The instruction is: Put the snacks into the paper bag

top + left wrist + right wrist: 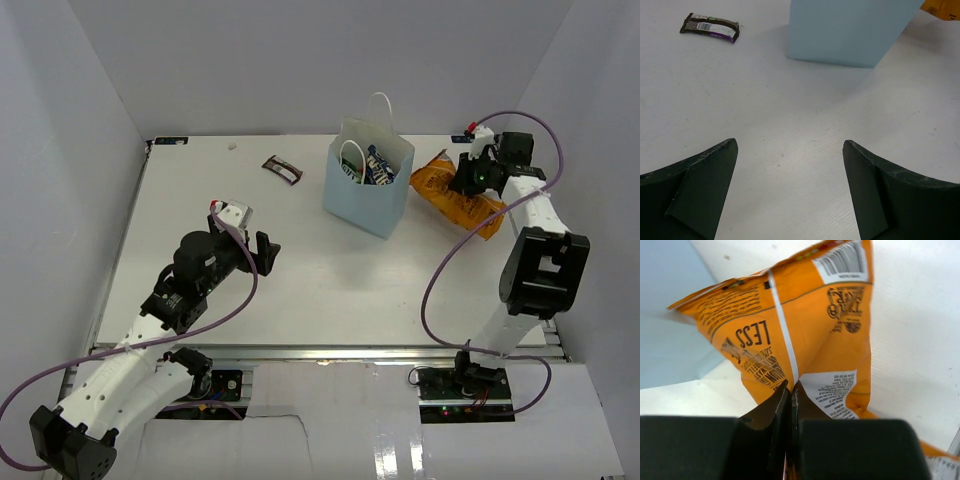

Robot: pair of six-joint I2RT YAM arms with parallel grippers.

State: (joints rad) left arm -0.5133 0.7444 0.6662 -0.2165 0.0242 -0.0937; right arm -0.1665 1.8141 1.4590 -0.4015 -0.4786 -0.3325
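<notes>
The top view looks down from above the near edge over the whole table [300, 280]. The left wrist view sits low, facing the far paper bag [850, 30] and dark brown bar [710, 27] (both also seen from above); the right wrist view hugs the large orange bag [805, 325].

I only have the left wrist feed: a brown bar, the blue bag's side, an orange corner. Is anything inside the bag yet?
Observer: Yes. From above, the paper bag has packets showing in its opening. A blue-white bag is the clearest.
Operator: Is that orange corner lying loose?
Observer: No. The right claw is shut on the large orange bag, pinching it near the middle.
Operator: Are the bag's handles in the way?
Observer: Partly. One white handle stands upright at the far rim. The other handle arches up from the near rim.
</notes>
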